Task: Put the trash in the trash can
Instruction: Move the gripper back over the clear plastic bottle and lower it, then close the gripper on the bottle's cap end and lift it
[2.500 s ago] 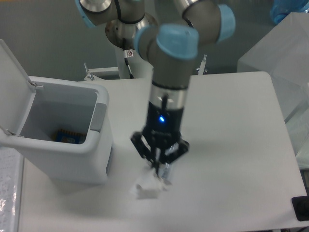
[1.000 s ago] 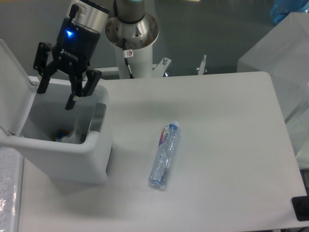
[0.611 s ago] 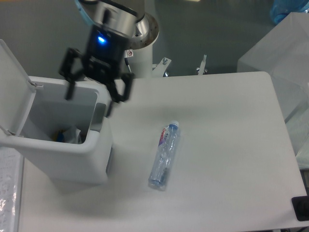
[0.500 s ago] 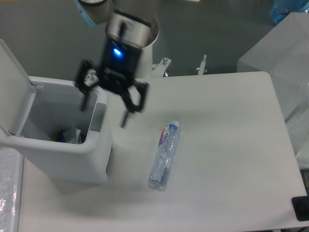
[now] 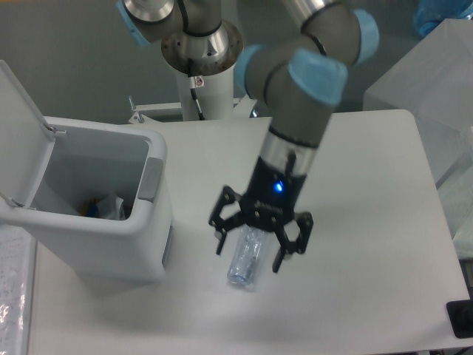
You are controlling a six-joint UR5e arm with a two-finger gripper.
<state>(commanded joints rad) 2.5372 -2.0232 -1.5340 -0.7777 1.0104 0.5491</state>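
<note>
A clear plastic water bottle [image 5: 248,259] lies on the white table [image 5: 369,222], its upper half hidden under my gripper. My gripper [image 5: 249,254] hangs directly over it, open, with one finger on each side of the bottle. The white trash can [image 5: 96,222] stands at the left with its lid [image 5: 16,133] swung up. Inside it, a clear pouch [image 5: 111,206] rests on the bottom beside a blue item [image 5: 94,209].
A frosted translucent box [image 5: 421,81] stands at the back right. The arm's base column [image 5: 203,66] rises behind the table's far edge. A small black object [image 5: 461,318] sits at the table's front right corner.
My gripper was shut on the pouch, carried it left over the trash can and let it go inside. It has since swung right and down, open, over the bottle.
</note>
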